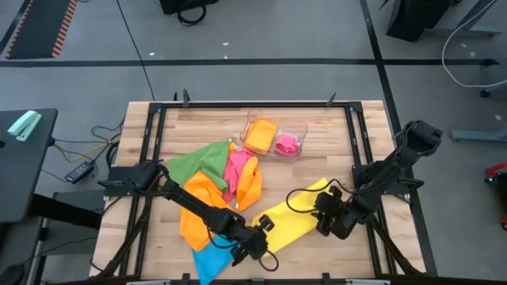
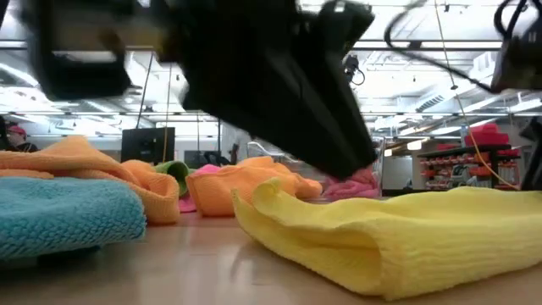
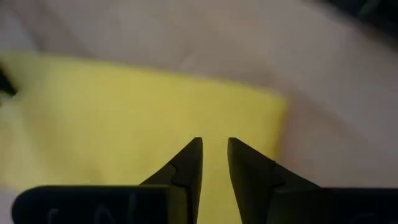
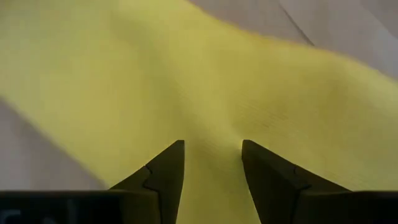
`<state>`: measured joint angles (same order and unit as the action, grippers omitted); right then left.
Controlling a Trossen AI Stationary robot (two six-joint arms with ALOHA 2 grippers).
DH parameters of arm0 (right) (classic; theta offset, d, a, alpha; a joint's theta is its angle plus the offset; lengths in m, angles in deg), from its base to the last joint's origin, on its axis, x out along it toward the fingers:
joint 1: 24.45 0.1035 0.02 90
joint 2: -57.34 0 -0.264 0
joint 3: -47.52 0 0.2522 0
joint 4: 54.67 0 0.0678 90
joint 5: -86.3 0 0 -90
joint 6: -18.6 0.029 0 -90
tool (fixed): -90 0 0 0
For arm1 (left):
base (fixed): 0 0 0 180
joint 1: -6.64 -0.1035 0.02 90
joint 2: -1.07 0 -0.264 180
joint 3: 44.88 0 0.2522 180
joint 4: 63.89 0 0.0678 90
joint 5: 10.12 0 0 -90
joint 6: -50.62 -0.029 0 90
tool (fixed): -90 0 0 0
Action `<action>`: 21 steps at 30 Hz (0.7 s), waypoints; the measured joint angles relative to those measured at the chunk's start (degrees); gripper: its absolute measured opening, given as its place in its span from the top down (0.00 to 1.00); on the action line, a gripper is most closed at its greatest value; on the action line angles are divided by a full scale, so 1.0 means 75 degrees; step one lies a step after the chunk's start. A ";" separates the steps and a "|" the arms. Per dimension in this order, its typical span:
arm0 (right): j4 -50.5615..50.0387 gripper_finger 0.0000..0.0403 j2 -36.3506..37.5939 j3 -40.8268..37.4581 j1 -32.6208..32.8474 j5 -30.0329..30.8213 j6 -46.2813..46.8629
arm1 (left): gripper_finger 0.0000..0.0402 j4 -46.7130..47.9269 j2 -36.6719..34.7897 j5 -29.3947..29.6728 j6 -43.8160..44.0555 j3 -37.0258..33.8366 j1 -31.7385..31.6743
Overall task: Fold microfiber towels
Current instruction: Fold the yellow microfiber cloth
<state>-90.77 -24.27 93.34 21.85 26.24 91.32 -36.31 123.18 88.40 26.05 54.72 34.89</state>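
On the wooden table [image 1: 170,131] you are seeing the yellow towel [image 1: 295,215] lying near-centre, folded. Left gripper [image 1: 252,237] is standing over its near-left end, fingers narrowly apart. Right gripper [image 1: 326,215] is standing over its right end, fingers moderately apart; neither is pinching cloth.

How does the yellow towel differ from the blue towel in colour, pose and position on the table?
The yellow towel is folded into a long strip lying diagonally between both arms; the blue towel lies fairly flat at the table's front edge. The left gripper and the right gripper sit at the yellow towel's two ends; neither gripper is on the blue towel. Both are soft cloths lying on the wooden table.
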 joint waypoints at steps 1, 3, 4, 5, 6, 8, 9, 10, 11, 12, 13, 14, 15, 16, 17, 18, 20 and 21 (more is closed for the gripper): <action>-0.0029 0.58 -0.0057 -0.0057 -0.0087 -0.0157 0.0063 | 0.79 0.0027 0.0056 0.0187 0.0067 0.0000 -0.0049; -0.0163 0.58 -0.0129 -0.0150 -0.0326 -0.0515 0.0195 | 0.79 0.0261 0.0094 0.0491 0.0192 -0.0012 -0.0135; -0.0246 0.58 -0.0180 -0.0174 -0.0454 -0.0611 0.0267 | 0.79 0.0256 0.0093 0.0637 0.0194 -0.0015 -0.0164; -0.0326 0.58 -0.0200 -0.0196 -0.0582 -0.0625 0.0340 | 0.79 0.0184 0.0078 0.0855 0.0195 -0.0009 -0.0165; -0.0454 0.58 -0.0244 -0.0211 -0.0715 -0.0659 0.0363 | 0.79 0.0190 0.0016 0.1153 0.0168 -0.0006 -0.0163; -0.0747 0.58 -0.0276 -0.0214 -0.0980 -0.0593 0.0256 | 0.80 0.0177 -0.0172 0.1806 0.0005 -0.0006 -0.0109; -0.0818 0.58 -0.0279 -0.0211 -0.1164 -0.0577 0.0062 | 0.80 0.0168 -0.0258 0.2064 -0.0105 -0.0001 -0.0094; -0.0835 0.58 -0.0276 -0.0206 -0.1340 -0.0578 -0.0176 | 0.80 0.0145 -0.0353 0.2305 -0.0215 0.0005 -0.0083; -0.0844 0.58 -0.0283 -0.0196 -0.1544 -0.0533 -0.0485 | 0.81 0.0194 -0.0434 0.2507 -0.0311 0.0006 -0.0060; -0.0840 0.58 -0.0289 -0.0179 -0.1772 -0.0489 -0.0845 | 0.81 0.0212 -0.0484 0.2637 -0.0385 0.0006 -0.0045; -0.0827 0.58 -0.0291 -0.0173 -0.2003 -0.0424 -0.1236 | 0.81 0.0193 -0.0542 0.2705 -0.0447 0.0006 -0.0048; -0.0816 0.58 -0.0292 -0.0167 -0.2257 -0.0301 -0.1681 | 0.81 0.0218 -0.0609 0.2773 -0.0513 0.0003 -0.0051; -0.0743 0.58 -0.0294 -0.0167 -0.2518 -0.0183 -0.2192 | 0.82 0.0209 -0.0676 0.2826 -0.0564 0.0003 -0.0069; -0.0635 0.58 -0.0294 -0.0168 -0.2777 -0.0107 -0.2685 | 0.82 0.0191 -0.0746 0.2843 -0.0584 0.0003 -0.0088; -0.0496 0.58 -0.0297 -0.0173 -0.3029 -0.0052 -0.3163 | 0.82 0.0196 -0.0793 0.2849 -0.0584 0.0003 -0.0118; -0.0324 0.58 -0.0299 -0.0170 -0.3279 -0.0025 -0.3635 | 0.82 0.0186 -0.0812 0.2846 -0.0547 0.0008 -0.0152; -0.0282 0.58 -0.0311 -0.0039 -0.3664 -0.0106 -0.4475 | 0.82 0.0334 -0.0816 0.2831 -0.0323 0.0009 -0.0221; -0.0444 0.58 -0.0287 0.0070 -0.3794 -0.0180 -0.4801 | 0.81 0.0437 -0.0813 0.2830 -0.0160 0.0006 -0.0255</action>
<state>-94.10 -26.42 93.86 -6.61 24.89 55.31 -33.03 117.08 109.62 24.85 54.76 32.98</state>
